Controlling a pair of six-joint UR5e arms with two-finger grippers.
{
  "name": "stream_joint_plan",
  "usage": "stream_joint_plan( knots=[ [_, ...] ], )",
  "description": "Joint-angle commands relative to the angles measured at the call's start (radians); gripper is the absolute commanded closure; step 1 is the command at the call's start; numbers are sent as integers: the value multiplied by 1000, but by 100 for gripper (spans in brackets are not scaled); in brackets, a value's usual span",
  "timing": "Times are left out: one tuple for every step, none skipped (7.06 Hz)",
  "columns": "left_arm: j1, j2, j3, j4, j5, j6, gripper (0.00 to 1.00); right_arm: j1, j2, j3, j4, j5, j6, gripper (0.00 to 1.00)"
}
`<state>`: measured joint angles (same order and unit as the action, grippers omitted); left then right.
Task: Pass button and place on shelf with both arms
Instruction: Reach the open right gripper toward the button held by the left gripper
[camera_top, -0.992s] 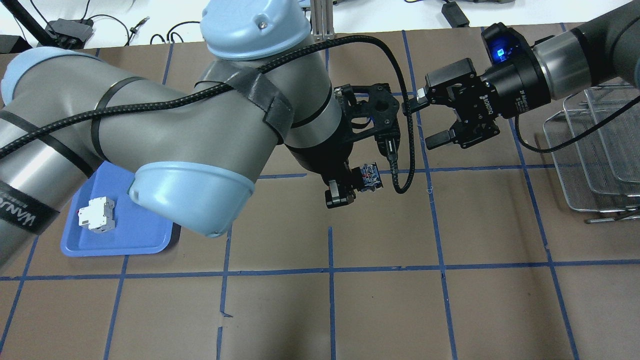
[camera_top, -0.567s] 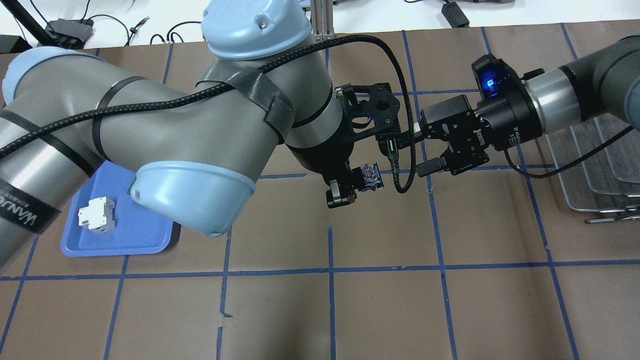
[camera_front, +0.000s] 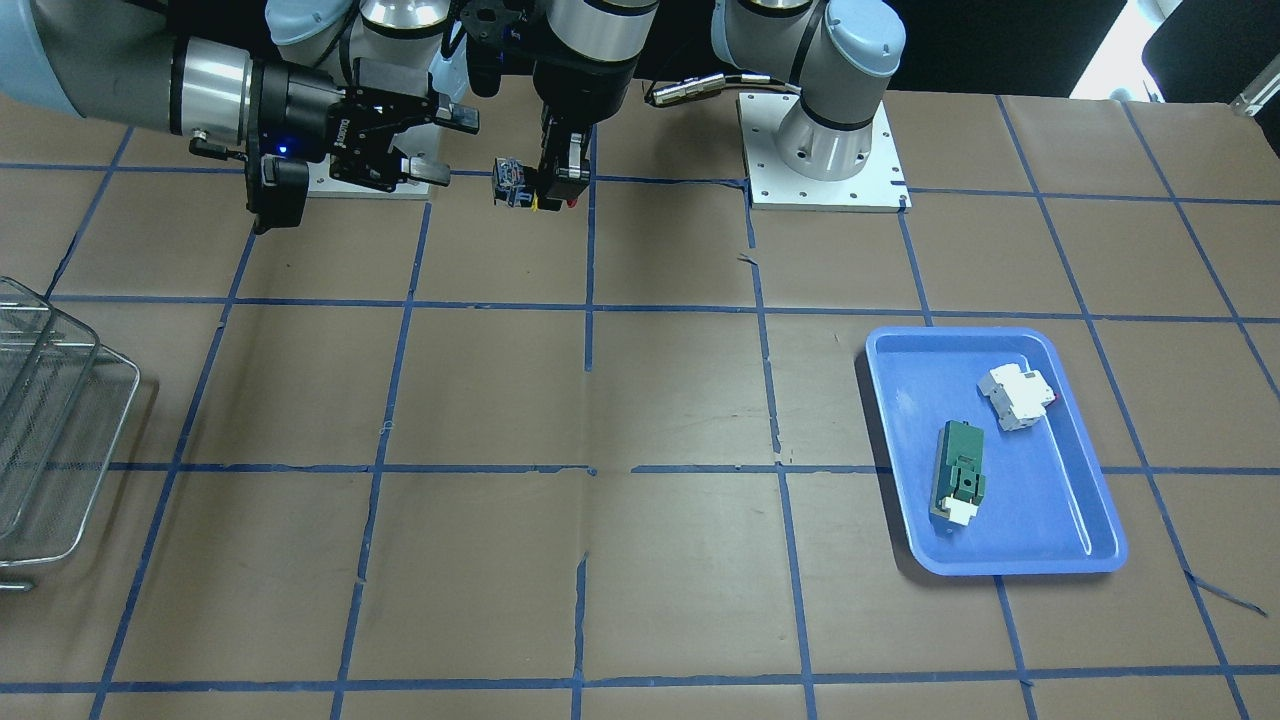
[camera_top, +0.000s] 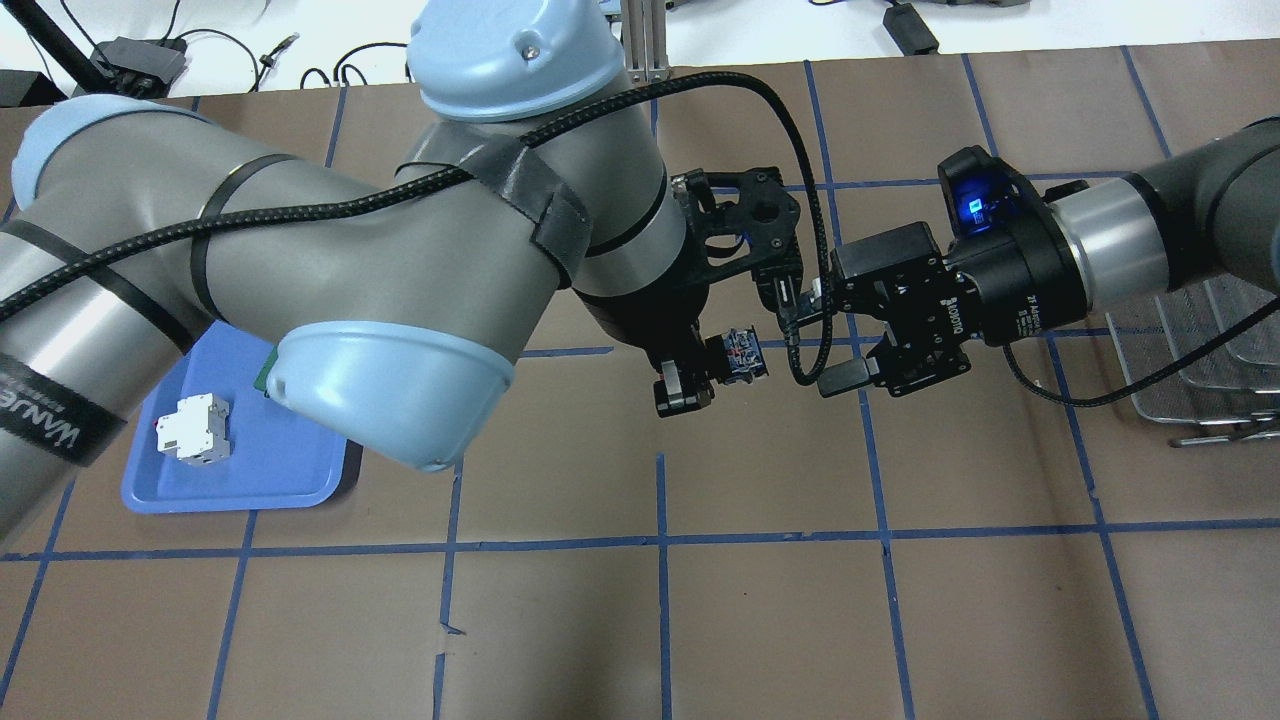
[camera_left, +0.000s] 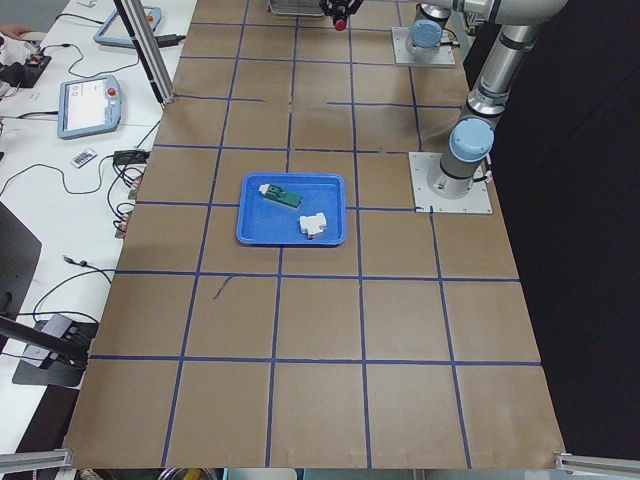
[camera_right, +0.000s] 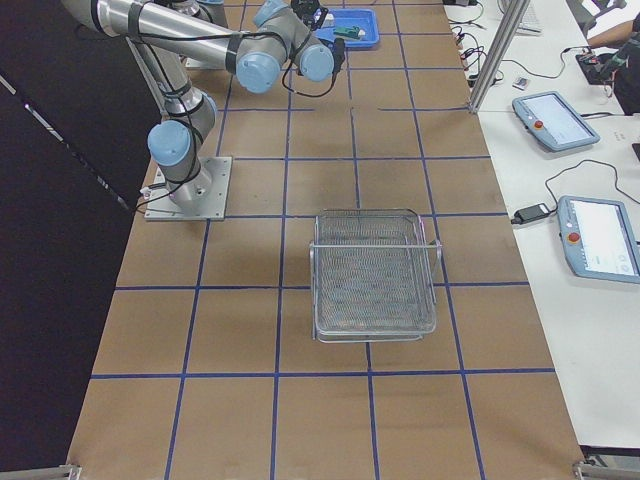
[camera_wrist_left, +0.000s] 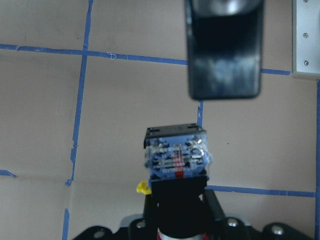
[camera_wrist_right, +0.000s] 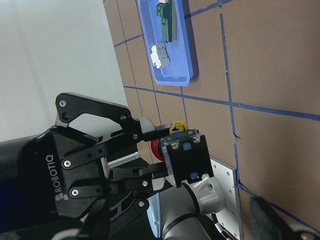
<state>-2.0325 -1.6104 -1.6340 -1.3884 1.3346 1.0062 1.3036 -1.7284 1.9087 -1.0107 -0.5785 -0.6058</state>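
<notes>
Brown tabletop (camera_top: 760, 600), blue tape grid. Wire shelf (camera_right: 374, 244) at far right edge of overhead view, well apart from action. Blue tray (camera_front: 1090, 545) lower left in overhead. Left claw (camera_top: 705, 372) dead centre of overhead, clamped on button (camera_top: 740, 354), held up off tabletop, contact block poking right. Right claw (camera_top: 825, 340) just right of it, fingers spread wide, not touching button.

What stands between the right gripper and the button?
In the overhead view a black cable loop crosses between the right gripper and the button; both wrist views show nothing between them.
</notes>
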Motion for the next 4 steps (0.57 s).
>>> stream_joint_plan(
  knots=[
    [0,0,0,0,0,-1,100,2,10,53,-22,9,-89,0],
    [0,1,0,0,0,-1,100,2,12,78,-22,11,-130,0],
    [0,1,0,0,0,0,100,2,10,79,-20,25,-134,0],
    [0,1,0,0,0,0,100,2,10,81,-22,75,-135,0]
  ],
)
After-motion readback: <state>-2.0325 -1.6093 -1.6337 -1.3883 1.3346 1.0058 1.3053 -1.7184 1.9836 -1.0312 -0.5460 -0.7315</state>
